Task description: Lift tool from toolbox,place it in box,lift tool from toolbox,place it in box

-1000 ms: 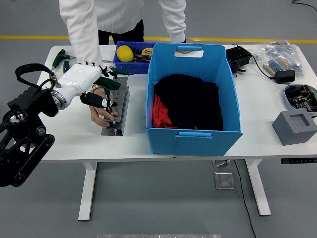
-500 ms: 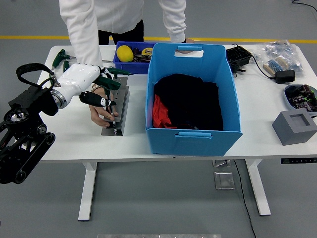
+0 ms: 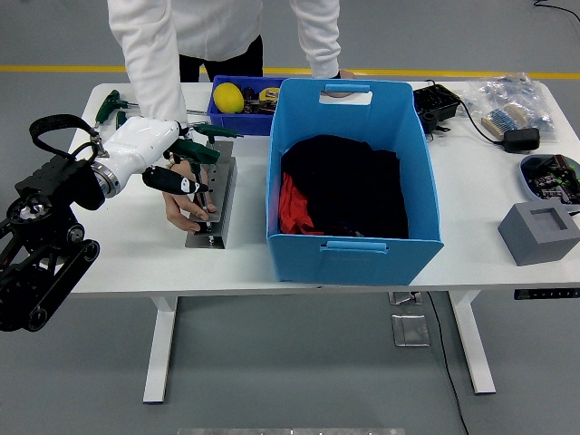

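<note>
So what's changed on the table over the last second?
Very little. The left hand, over the grey tool rack by a green-handled tool, edged slightly down and toward the rack, and the arm shifted a little. The person's hand stayed pressed on the rack. The blue box and the small blue bin did not move.

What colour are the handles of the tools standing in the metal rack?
Dark green, on the tool handles beside the left hand in the head view.

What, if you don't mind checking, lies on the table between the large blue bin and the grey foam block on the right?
In the head view, only bare white table separates the blue bin from the grey foam block.
</note>
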